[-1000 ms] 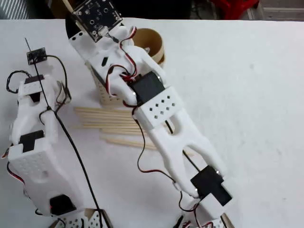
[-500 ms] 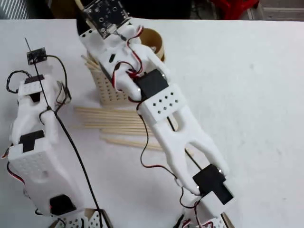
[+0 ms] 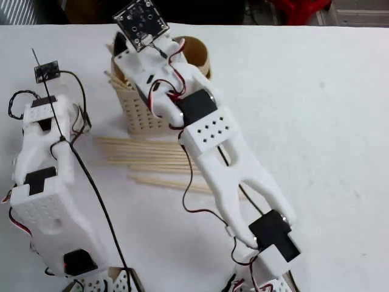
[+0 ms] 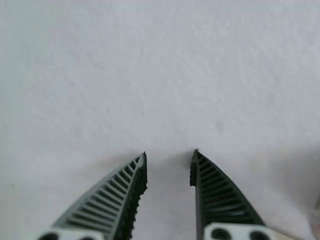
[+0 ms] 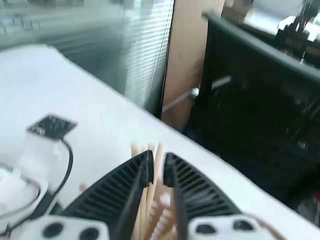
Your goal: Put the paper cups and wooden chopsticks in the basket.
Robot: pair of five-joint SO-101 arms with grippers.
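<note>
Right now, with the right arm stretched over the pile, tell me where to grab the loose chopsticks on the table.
Take the loose chopsticks by their bare ends on the left arm's side; the right arm covers the other ends. They lie flat and parallel in front of the basket, so come down from above with the left claw, set crosswise to them.

Right arm [image 3: 206,131] over basket [image 3: 137,115]; room on its right.

Chopsticks [image 3: 140,155]: pale bare wood, matt. Basket [image 3: 138,115]: cream plastic lattice. Paper cup [image 3: 199,56], basket's 2 o'clock: brown paper, matt. Tabletop [image 3: 316,121]: white, matt, faintly grainy. Left gripper [image 4: 168,160], right gripper [image 5: 157,162]: dark ribbed plastic.
</note>
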